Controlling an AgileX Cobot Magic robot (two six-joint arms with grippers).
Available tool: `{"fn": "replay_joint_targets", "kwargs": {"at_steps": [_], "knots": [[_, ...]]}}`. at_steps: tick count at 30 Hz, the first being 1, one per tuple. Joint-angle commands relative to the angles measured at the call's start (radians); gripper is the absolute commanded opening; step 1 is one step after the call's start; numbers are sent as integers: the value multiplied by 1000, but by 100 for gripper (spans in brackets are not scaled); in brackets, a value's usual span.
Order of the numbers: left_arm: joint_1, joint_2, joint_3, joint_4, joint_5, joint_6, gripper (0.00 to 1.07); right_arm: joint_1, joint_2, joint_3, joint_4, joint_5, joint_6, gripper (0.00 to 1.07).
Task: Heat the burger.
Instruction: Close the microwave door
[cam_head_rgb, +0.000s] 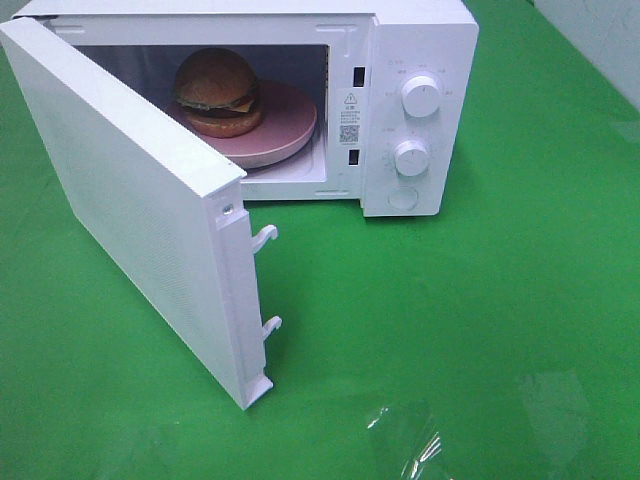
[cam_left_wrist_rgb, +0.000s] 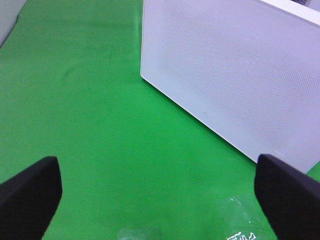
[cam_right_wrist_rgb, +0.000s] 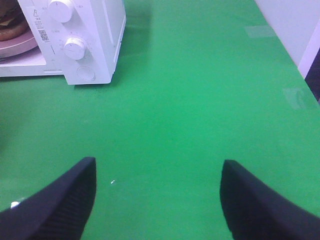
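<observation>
Burger (cam_head_rgb: 217, 88) sat on a round pink plate (cam_head_rgb: 295, 128) inside the cavity of a white microwave (cam_head_rgb: 425, 40), toward the cavity's left side as the high camera showed it; its brown domed bun was uppermost, with dark patty and yellow-green filling showing beneath. The microwave stood on a green table (cam_head_rgb: 480, 320); its door (cam_head_rgb: 120, 200) hung wide open, hinged at the left and angled out toward the camera; two white latch hooks (cam_head_rgb: 265, 238) stuck out from the door's free edge, one above the other. The control panel to the right of the cavity carried an upper knob (cam_head_rgb: 420, 96), a lower knob (cam_head_rgb: 411, 157) and a round button (cam_head_rgb: 403, 198) under them. A patch of clear shiny film (cam_head_rgb: 410, 440) lay on the table near the front edge. The left gripper (cam_left_wrist_rgb: 157, 170) hovered over the green surface near the door's outer face; its black fingers (cam_left_wrist_rgb: 30, 195) stood wide apart, only green showing between them. The right gripper (cam_right_wrist_rgb: 157, 170) hung over the table well apart from the microwave, facing its control panel; its jaws were apart too, clamped on nothing.
</observation>
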Motion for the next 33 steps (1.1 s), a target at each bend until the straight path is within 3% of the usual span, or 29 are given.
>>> {"fn": "replay_joint_targets", "kwargs": {"at_steps": [1,29,31,33], "knots": [[3,-15,-1,-4,-7,-5,97,-2,-26,4,2,-7,-6,68],[3,-14,-1,-5,-9,-8,96,-2,-26,4,2,-7,-6,66],[3,-3,-9,-5,-17,-26,94,-2,-26,4,2,-7,-6,66],[3,44,-39,0,-86,-39,81,-2,-26,4,2,-7,-6,66]]}}
